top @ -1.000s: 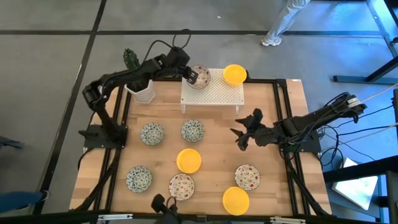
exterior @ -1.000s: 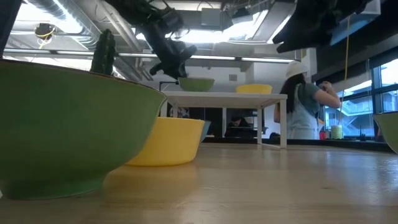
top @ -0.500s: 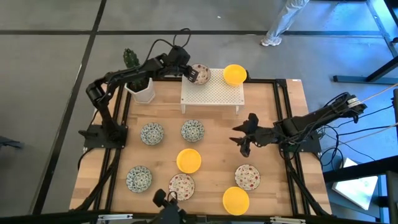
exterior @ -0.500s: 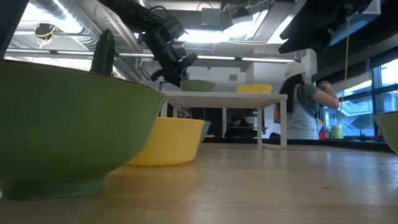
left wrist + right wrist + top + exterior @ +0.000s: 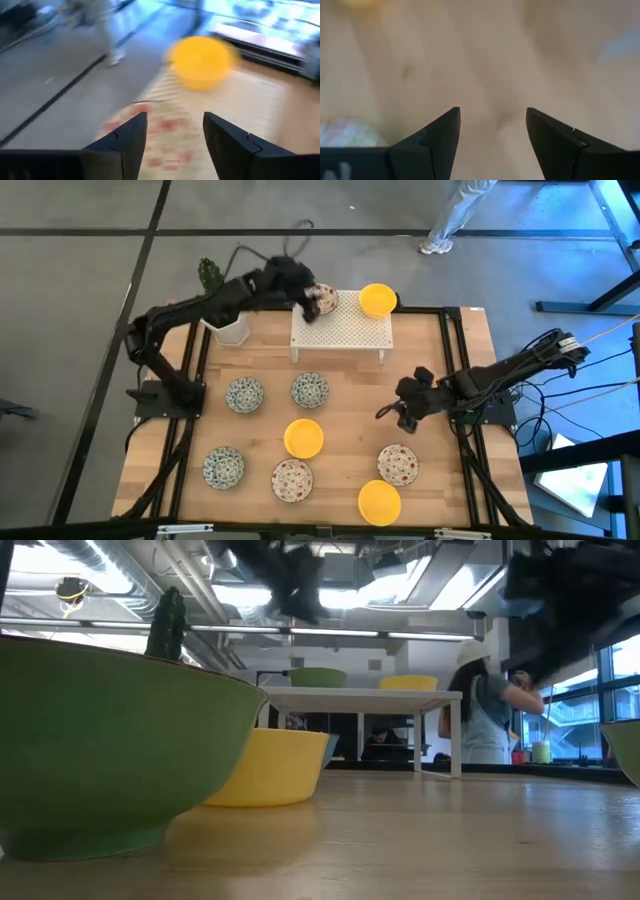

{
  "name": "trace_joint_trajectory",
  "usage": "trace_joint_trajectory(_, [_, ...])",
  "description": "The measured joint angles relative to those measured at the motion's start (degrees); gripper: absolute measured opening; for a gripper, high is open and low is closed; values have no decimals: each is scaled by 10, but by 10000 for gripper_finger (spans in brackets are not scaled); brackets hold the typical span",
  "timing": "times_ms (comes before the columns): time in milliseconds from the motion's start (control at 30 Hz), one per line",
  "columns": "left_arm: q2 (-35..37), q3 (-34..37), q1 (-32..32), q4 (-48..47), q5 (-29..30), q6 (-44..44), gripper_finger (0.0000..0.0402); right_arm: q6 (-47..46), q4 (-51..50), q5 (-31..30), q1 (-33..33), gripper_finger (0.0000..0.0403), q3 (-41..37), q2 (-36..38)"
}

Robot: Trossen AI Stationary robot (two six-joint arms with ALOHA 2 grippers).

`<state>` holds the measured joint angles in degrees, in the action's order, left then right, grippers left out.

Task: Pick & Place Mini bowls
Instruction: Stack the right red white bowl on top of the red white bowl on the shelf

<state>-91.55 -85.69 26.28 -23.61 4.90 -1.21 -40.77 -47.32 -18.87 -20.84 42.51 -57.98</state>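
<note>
Placing step, apparently at its end — left gripper (image 5: 305,305) with jaws part open and nothing between them, directly over the reddish-speckled bowl (image 5: 322,299) on the white perforated rack (image 5: 342,330). Seen from the left wrist: that speckled bowl (image 5: 150,131) just ahead of the open fingertips and partly under them, the yellow bowl on the rack (image 5: 201,61) farther ahead, beside it. Probably a release just done; next move calls for a clean lift away from the rack without knocking the bowl's rim.

Nearer the front, on the table: two blue-green bowls (image 5: 245,394) (image 5: 310,390), a third blue-green one (image 5: 223,467), a speckled bowl (image 5: 292,479), a yellow bowl (image 5: 304,438) — all apparently empty, as far as can be told.

Right gripper (image 5: 405,415) low over bare wood, jaws part open, holding nothing. Nearest to it the right-hand speckled bowl (image 5: 397,464), then the last yellow bowl (image 5: 379,502). Likely next pick — requires lowering one finger inside the rim and one outside.
</note>
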Motion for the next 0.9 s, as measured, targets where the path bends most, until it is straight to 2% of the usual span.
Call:
trace_joint_trajectory(67, [-2,0,-59,-9,3,-9,187,-50,-14,67,-6,222,-5,0])
trace_joint_trajectory(133, [-10,0,-118,-4,31,-14,185,-85,-13,118,-15,219,-15,0])
trace_joint_trajectory(300, [-35,1,-229,3,177,-17,185,-178,36,193,-33,214,-69,-9])
trace_joint_trajectory(400, [-48,1,-266,1,231,-17,185,-217,88,246,-53,213,-104,-19])
trace_joint_trajectory(667, [-61,1,-277,-33,238,27,185,-233,210,258,-76,213,-131,-26])
trace_joint_trajectory(900, [-62,1,-269,-38,236,51,184,-234,220,255,-81,213,-131,-23])
